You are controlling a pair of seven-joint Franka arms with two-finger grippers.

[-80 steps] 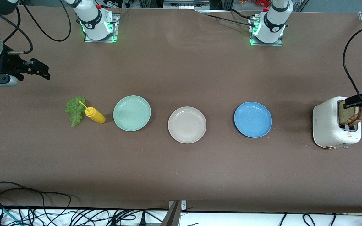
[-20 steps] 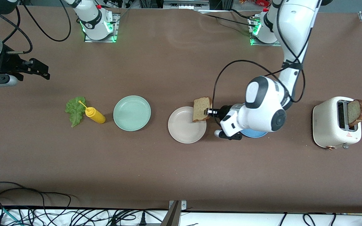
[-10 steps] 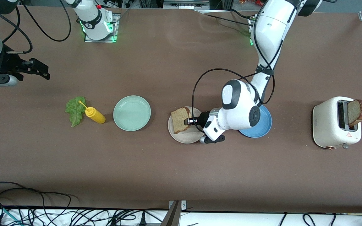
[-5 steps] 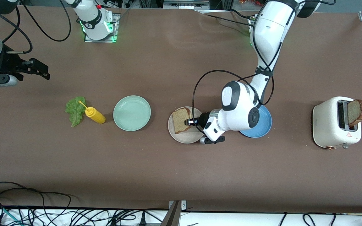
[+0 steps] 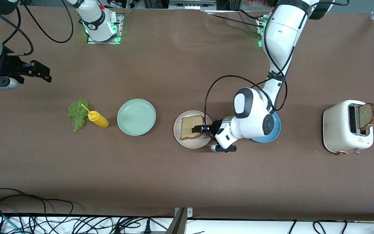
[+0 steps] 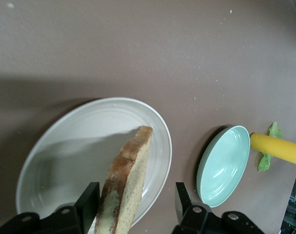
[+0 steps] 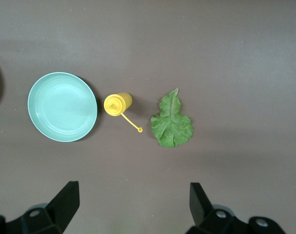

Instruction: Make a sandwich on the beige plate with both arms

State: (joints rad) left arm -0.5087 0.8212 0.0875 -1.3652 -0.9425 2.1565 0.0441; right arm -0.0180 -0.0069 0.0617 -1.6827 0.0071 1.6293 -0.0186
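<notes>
Square brown-crusted wholemeal bread slice (image 5: 192, 127) was tilted up on edge over the round speckled beige plate (image 5: 178, 136), crust near the rim. Left gripper (image 5: 199, 129) sat at the slice's edge, black fingers (image 6: 87, 204) spread apart either side, not clamping. Right gripper (image 7: 133, 202) waited open over bare matte brown table (image 5: 174, 182) above ruffled lettuce leaf (image 5: 77, 113) and glossy yellow squeeze bottle (image 5: 97, 119)

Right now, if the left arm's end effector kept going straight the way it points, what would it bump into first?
Most likely the square brown-crusted bread slice tilted up on edge over the round beige speckled plate; the left end effector already sits at its edge, open.
</notes>
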